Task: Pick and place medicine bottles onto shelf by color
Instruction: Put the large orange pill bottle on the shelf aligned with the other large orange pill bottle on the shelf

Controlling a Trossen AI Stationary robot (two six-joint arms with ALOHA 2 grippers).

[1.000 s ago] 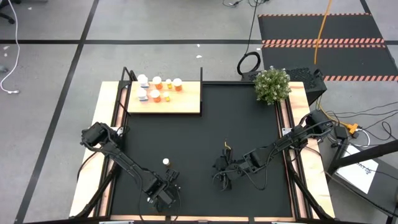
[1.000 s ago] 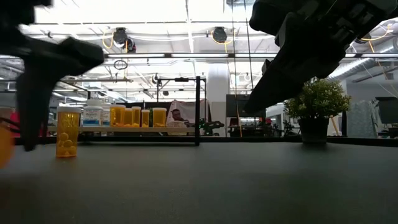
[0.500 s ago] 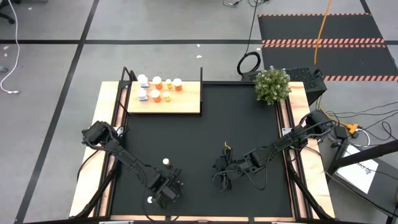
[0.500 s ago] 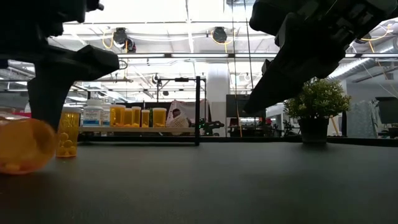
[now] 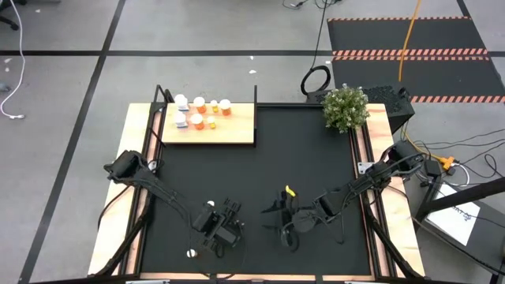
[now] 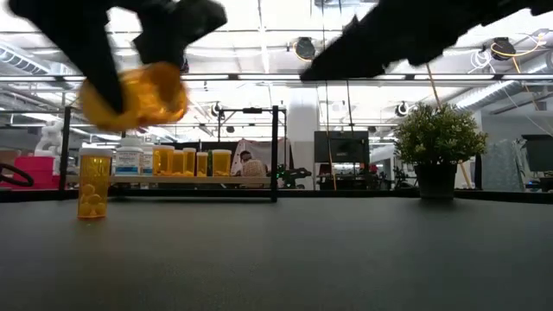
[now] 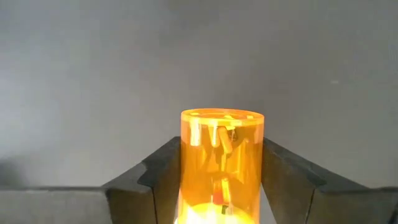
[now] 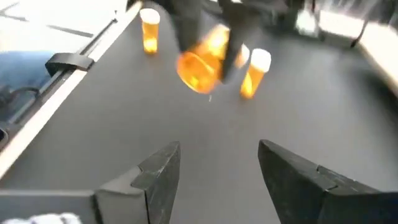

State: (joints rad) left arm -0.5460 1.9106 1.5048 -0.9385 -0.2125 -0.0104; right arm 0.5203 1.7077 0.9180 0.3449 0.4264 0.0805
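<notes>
My left gripper [image 5: 225, 230] is shut on an orange medicine bottle [image 7: 221, 155] above the black mat's near left part. The low view shows that bottle [image 6: 134, 93] up in the air. Two more orange, white-capped bottles stand on their bases on the mat [image 8: 149, 31] [image 8: 255, 71]. One of them is also in the low view [image 6: 93, 183]. The shelf [image 5: 237, 132] lies at the far left with several bottles [image 5: 201, 114] standing on it. My right gripper [image 8: 217, 168] hovers open near the mat's middle, with nothing between its fingers. My left gripper pinches the bottle's orange body [image 7: 186, 168] between its two fingers, one on each side. The fingers come steeply from above and lie along the bottle. The bottle's flat end [image 7: 221, 115] points away from the wrist. It is lifted clear of the mat.
A potted plant [image 5: 345, 108] stands at the mat's far right corner. Thin black posts [image 6: 275, 151] rise at the shelf's edges. Wooden strips [image 5: 134, 158] border the mat left and right. The mat's middle and right [image 5: 316, 158] lie bare.
My left gripper has taken hold of the orange bottle that lay on its side on the mat. It has raised the bottle clear and gone toward the table's right and far edges. My right gripper has rolled about its wrist and risen a little.
</notes>
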